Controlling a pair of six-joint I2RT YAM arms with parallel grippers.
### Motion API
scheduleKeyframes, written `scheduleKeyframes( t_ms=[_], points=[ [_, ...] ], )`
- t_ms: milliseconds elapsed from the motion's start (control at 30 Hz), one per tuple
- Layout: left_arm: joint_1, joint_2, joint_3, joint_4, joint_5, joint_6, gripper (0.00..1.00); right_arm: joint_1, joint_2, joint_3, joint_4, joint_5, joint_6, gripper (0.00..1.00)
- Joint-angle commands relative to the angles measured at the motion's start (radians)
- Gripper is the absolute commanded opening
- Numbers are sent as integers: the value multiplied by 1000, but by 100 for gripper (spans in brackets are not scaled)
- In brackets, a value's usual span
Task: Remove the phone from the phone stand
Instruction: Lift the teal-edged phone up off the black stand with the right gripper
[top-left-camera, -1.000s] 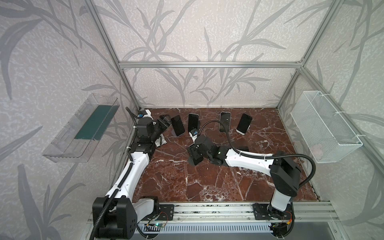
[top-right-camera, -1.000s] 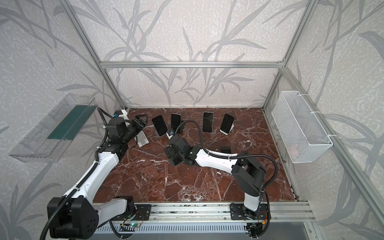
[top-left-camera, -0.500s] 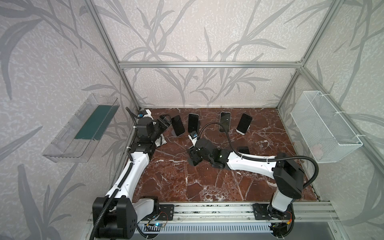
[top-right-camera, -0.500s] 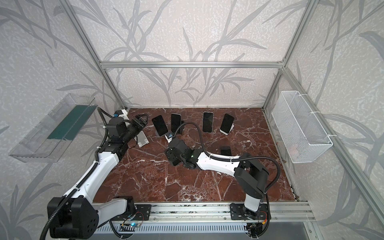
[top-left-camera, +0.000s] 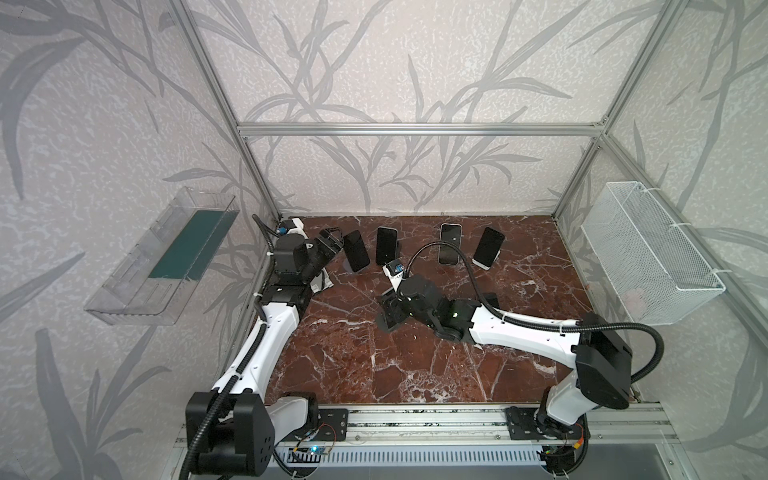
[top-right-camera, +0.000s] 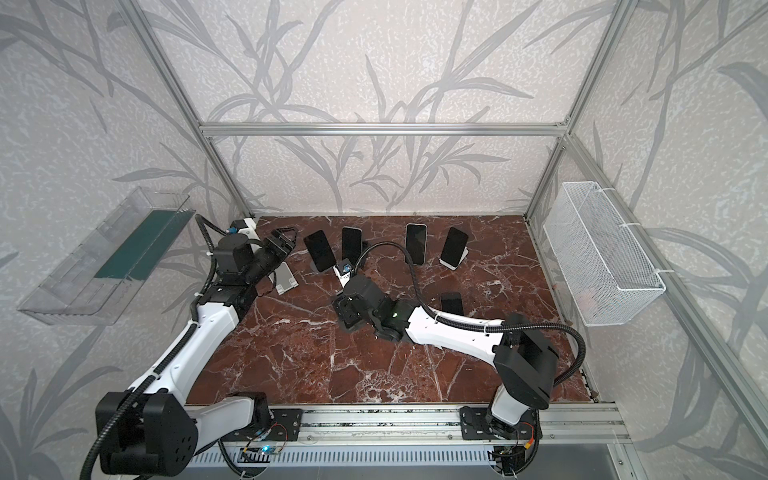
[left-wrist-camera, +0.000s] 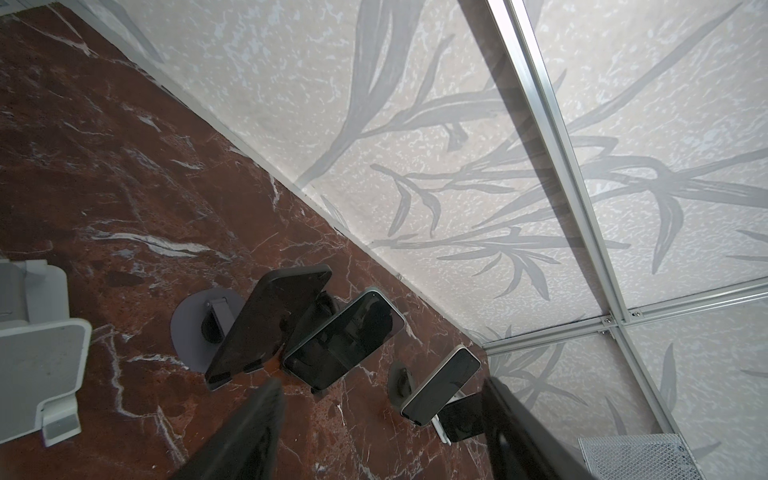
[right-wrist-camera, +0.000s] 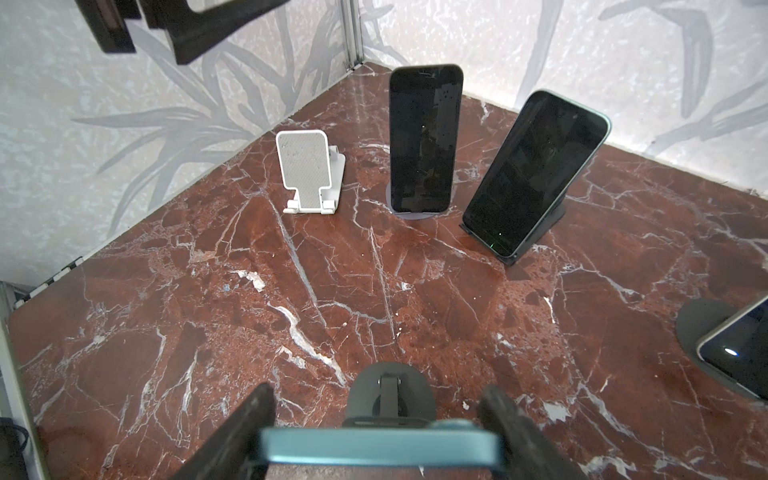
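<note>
While the left gripper is hanging beside the empty white stand at the left edge of the table, its fingers spread with nothing between them, nothing on that side is changing. Further right, the row of phones along the back wall is sitting on its stands just as it was a second ago.

Nearer the front, the right gripper is where the change is happening. Its fingers, which were standing wider a second ago, are now pressing on the two long edges of the teal phone, pinching it near its top end. That phone appears to be lifting off the dark round stand showing just beyond it in the right wrist view; in both top views the gripper is hiding it.

So the grasp is looking made, and the lift is already under way. The next move is probably calling for a further pull up and clear of the stand, which may be dragging along if the phone is catching on it.
</note>
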Motion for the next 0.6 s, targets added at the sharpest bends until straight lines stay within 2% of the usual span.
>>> scheduleKeyframes(
  t_ms=[0, 400, 567],
  points=[
    [5, 6, 20, 33, 14, -14, 75, 6, -67, -20, 20, 31, -8, 71],
    [-24, 14, 10, 56, 34, -42, 75, 4, -210, -125, -48, 139, 15, 71],
    [-50, 16, 12, 54, 31, -38, 75, -14, -298, -176, -137, 201, 19, 71]
  ],
)
